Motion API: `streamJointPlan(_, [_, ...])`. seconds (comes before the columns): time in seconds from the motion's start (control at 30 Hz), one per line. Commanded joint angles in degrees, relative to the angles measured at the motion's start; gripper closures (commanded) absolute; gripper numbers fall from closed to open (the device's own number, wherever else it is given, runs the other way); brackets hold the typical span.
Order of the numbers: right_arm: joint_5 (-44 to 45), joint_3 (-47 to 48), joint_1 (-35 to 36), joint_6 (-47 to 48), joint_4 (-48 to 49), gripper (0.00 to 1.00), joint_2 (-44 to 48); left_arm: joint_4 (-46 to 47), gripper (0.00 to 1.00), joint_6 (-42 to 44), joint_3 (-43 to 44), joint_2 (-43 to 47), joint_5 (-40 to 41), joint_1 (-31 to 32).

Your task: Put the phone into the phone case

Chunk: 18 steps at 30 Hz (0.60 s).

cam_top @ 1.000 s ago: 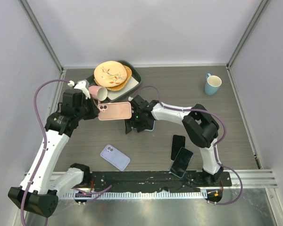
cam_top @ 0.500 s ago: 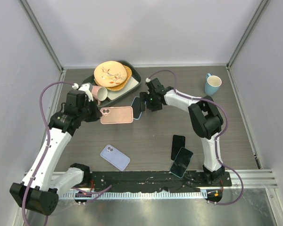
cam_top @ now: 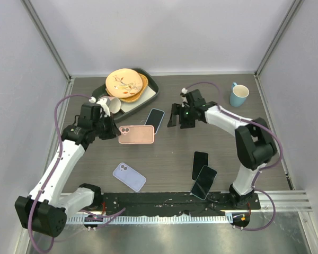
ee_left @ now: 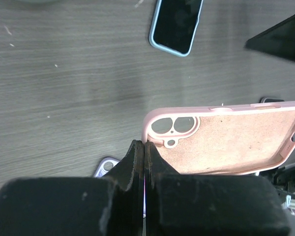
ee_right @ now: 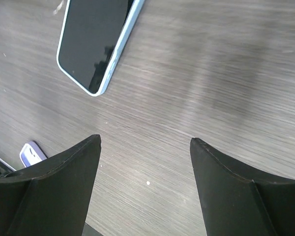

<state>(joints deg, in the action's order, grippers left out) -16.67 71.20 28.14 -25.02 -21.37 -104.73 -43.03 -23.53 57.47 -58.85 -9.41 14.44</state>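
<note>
Left tool [ee_left: 144, 147] is clamped on the pink phone case [ee_left: 226, 140] rim; right tool [ee_right: 145, 141] stands apart — blue-edged phone [ee_right: 93, 39] flat on the bench [ee_right: 211, 73] just beside it.

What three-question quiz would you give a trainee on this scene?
1. True or false: the left jaws are shut on the edge of the pink silicone phone case.
2. Which lies closest to the right jaws? A the blue-edged phone with a black screen; B the lavender phone case; C the light-blue ceramic mug.
3. Fill in: the right jaws stand ___, holding nothing.
Key: 1 true; 2 A; 3 open.
</note>
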Motion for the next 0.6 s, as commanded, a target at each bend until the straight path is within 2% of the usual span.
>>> streamJointPlan(0.0, [0.49, -4.29, -4.14, -0.3, 2.03, 0.22, 8.65, 4.43, 1.0, -1.69, -3.58, -2.58, -7.19, -0.2])
streamJointPlan(0.1, [1.98, -7.81, -5.37, 0.14, 0.45, 0.21, 13.22, 8.21, 1.0, -5.2, -6.04, -4.16, -7.12, 1.11])
streamJointPlan(0.23, [4.27, -13.09, -8.27, 0.58, -0.96, 0.21, 19.46, 16.29, 1.0, -10.56, -9.74, -7.23, -3.78, 7.6])
streamJointPlan(0.4, [4.1, -19.33, -12.49, 0.41, -2.01, 0.22, 27.1, 22.44, 1.0, -15.13, -10.37, -19.88, 0.87, 15.34])
streamJointPlan(0.57, [5.85, -22.41, -14.25, 0.84, -4.3, 0.21, 30.37, 26.06, 1.0, -18.13, -6.77, -31.92, 1.49, 17.9])
